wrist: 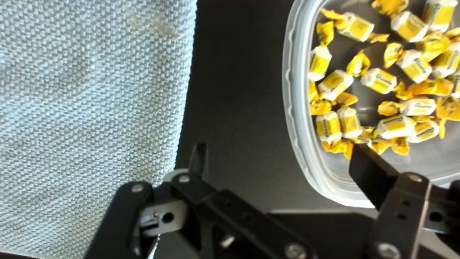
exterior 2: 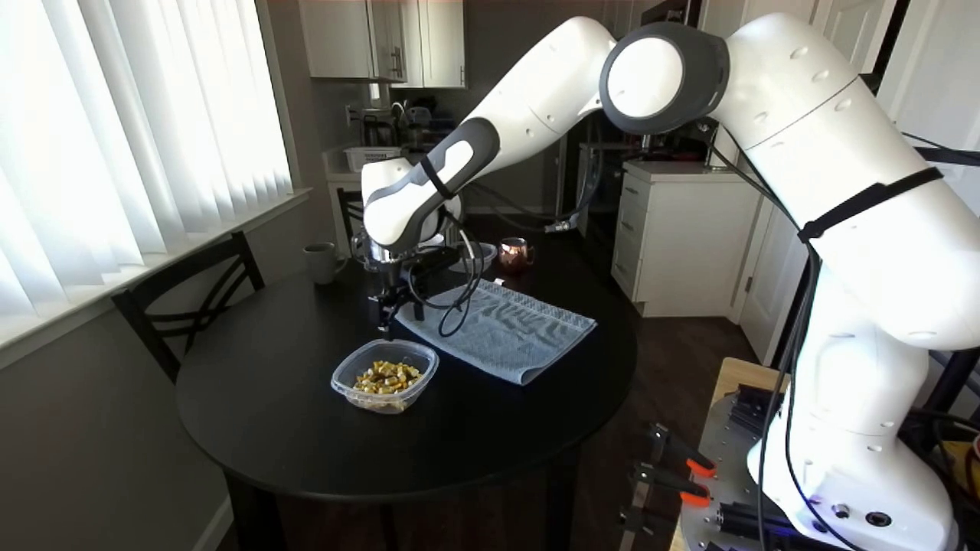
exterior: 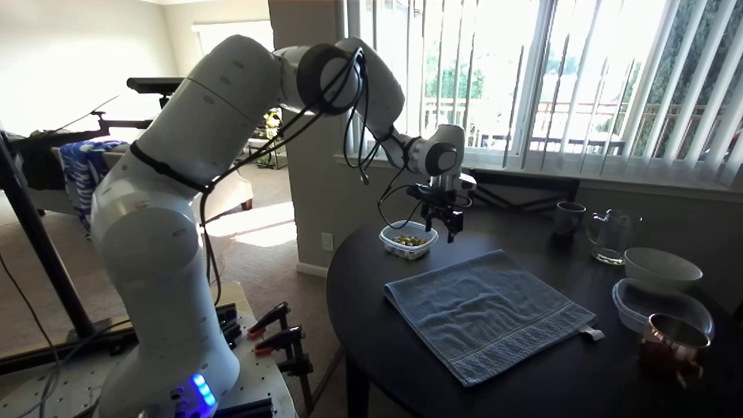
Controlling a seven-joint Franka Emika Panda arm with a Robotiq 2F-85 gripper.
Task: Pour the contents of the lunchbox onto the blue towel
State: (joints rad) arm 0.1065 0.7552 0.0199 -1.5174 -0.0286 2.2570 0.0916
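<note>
the fingers (wrist: 372, 172) hang pointing down, spread wide apart, with nothing in their grip! in the wrist view one of them cuts across the rim of the clear plastic lunchbox (wrist: 300, 118), its tip showing against the candies (wrist: 379, 81); whether it touches, the pictures don't settle. the opposite finger shows by the edge of the blue towel (exterior: 487, 307), and black table (exterior 2: 291, 428) fills the gap between the two.

now the lunchbox: upright on the table, pale-rimmed, carrying ricola candies in yellow-and-white wrappers twisted at the ends. just beside it, a strip of table between them, lies the towel, laid out flat and wrinkled, ribbed border at the end away from the lunchbox, white tag (exterior: 591, 332) poking out.

beyond that, in an exterior view, it's a crowd: copper mug (exterior: 664, 351) in front of another clear container (exterior: 630, 313), white bowl (exterior: 662, 270) right behind, then a glass mug (exterior: 615, 235) and a grey mug (exterior: 567, 219).

over it all arches the white robot arm (exterior: 215, 104), and a black chair (exterior 2: 184, 268) stands between table and window blinds (exterior 2: 115, 138).
</note>
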